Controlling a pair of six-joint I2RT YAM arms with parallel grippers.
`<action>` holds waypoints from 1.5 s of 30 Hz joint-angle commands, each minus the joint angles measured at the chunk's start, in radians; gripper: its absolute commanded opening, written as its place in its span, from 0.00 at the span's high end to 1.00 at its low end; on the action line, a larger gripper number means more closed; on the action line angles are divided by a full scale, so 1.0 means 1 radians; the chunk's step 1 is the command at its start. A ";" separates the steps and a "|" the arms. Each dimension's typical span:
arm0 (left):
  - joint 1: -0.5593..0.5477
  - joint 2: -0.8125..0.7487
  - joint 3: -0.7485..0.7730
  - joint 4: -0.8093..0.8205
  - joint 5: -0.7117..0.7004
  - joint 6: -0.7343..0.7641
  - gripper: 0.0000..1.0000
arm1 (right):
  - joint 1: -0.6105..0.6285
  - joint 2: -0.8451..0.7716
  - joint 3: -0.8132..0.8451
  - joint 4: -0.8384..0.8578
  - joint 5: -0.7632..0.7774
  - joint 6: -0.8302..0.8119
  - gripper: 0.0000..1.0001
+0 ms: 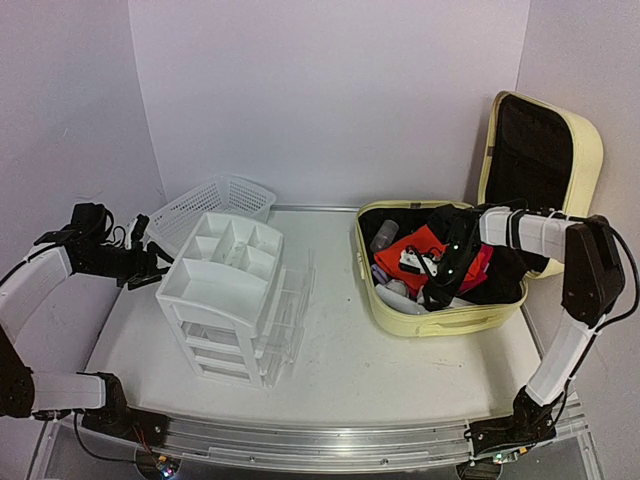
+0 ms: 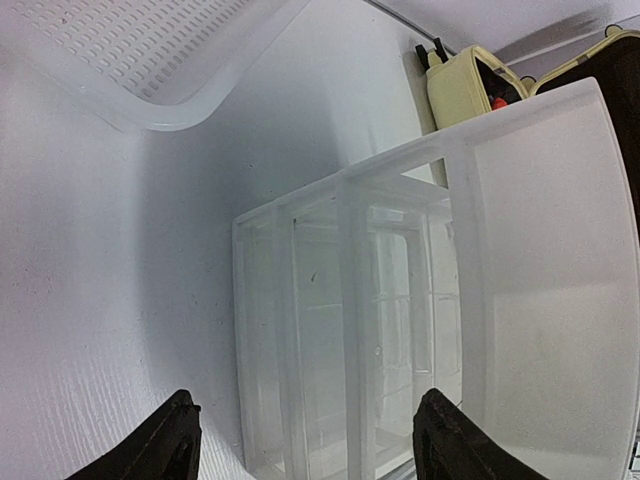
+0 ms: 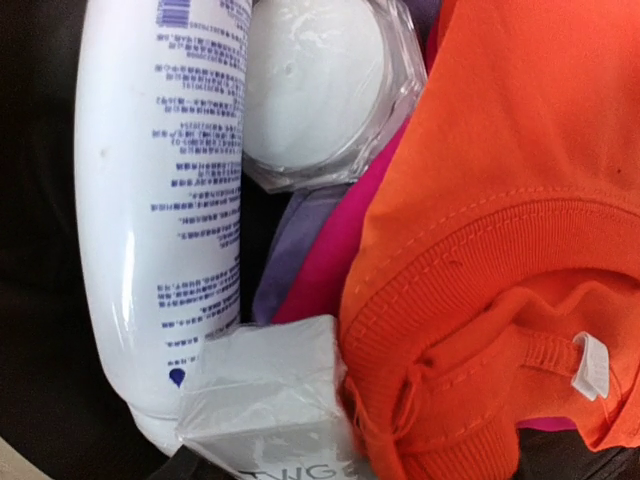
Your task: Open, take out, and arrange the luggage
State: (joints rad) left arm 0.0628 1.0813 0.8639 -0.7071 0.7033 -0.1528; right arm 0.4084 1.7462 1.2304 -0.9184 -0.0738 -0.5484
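The pale yellow luggage (image 1: 440, 322) lies open at the right, its lid (image 1: 540, 150) standing up. It holds an orange garment (image 3: 500, 250), a white bottle (image 3: 160, 200), a clear round jar (image 3: 320, 90) and pink and purple cloth. My right gripper (image 1: 440, 280) is down inside the luggage. A small plastic-wrapped white box (image 3: 265, 400) sits right at its jaws, which seem shut on it; the fingers are almost wholly hidden. My left gripper (image 1: 150, 265) is open and empty (image 2: 310, 450), just left of the white drawer organizer (image 1: 225, 290).
The drawer organizer (image 2: 400, 300) stands at the table's middle left. A white mesh basket (image 1: 210, 205) lies behind it, also seen in the left wrist view (image 2: 130, 60). The luggage's corner shows in that view too (image 2: 462, 85). Walls close in at back and sides.
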 commanded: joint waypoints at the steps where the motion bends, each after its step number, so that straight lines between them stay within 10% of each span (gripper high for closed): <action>1: 0.005 -0.007 0.009 0.024 0.012 0.022 0.27 | 0.002 -0.062 -0.012 0.055 -0.008 -0.005 0.54; 23: 0.006 0.014 0.010 0.024 0.007 0.021 0.27 | 0.003 -0.307 0.079 0.087 -0.024 0.342 0.68; 36: 0.005 0.013 0.007 0.025 0.012 0.022 0.27 | 0.003 -0.219 0.032 0.093 -0.073 0.264 0.64; 45: 0.005 0.019 0.008 0.024 0.016 0.022 0.27 | 0.002 -0.142 0.034 0.119 0.097 0.351 0.32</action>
State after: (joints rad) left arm 0.0628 1.1007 0.8639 -0.7067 0.7036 -0.1528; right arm 0.4091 1.5696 1.2480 -0.8391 -0.1326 -0.2554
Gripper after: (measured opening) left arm 0.734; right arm 0.665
